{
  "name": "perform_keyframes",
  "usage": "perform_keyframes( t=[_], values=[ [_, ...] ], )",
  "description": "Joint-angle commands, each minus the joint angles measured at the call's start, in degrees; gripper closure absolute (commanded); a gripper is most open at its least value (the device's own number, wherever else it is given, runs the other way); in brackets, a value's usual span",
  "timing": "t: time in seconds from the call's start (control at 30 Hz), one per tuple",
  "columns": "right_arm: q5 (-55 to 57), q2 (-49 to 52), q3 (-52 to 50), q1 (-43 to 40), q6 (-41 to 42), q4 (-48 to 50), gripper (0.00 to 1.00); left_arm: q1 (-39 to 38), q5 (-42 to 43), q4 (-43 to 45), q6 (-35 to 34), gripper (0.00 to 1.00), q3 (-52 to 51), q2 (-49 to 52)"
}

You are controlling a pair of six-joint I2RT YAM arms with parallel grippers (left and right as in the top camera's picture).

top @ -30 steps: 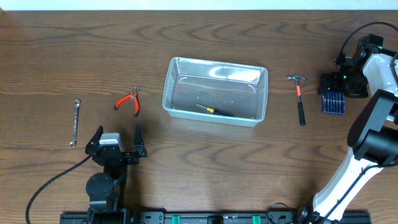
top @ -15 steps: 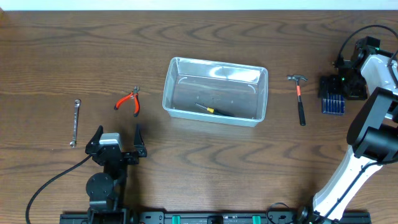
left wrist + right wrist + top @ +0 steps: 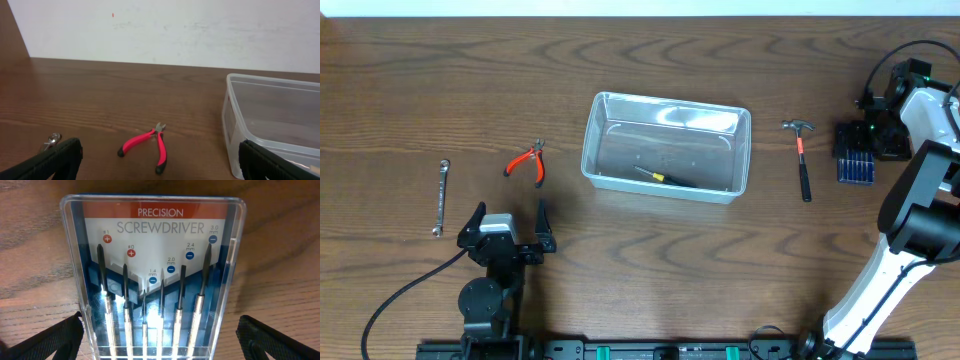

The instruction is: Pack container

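Note:
The clear plastic container (image 3: 666, 147) stands at the table's middle with a yellow-and-black screwdriver (image 3: 660, 177) inside; its left end shows in the left wrist view (image 3: 272, 125). My right gripper (image 3: 868, 135) is open, its fingers on either side of the blue precision screwdriver case (image 3: 857, 165), which fills the right wrist view (image 3: 155, 275). My left gripper (image 3: 507, 222) is open and empty near the front edge, in front of the red pliers (image 3: 528, 162), also in the left wrist view (image 3: 147, 145).
A red-handled hammer (image 3: 801, 158) lies between the container and the case. A silver wrench (image 3: 440, 197) lies at the far left, its end showing in the left wrist view (image 3: 51, 140). A white wall stands behind the table.
The right arm has shifted very slightly over the case. The left arm and the tools have not moved.

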Motion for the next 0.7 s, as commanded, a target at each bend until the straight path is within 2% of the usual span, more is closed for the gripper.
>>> perform_keyframes(
  t=[0.0, 0.67],
  values=[
    [-1.4, 1.0, -0.2, 0.2, -0.3, 0.1, 0.01, 0.2, 0.4, -2.2, -0.3, 0.02, -0.9, -0.3],
    [-1.6, 1.0, -0.4, 0.2, -0.3, 1.0, 0.01, 0.2, 0.4, -2.2, -0.3, 0.02, -0.9, -0.3]
  ],
)
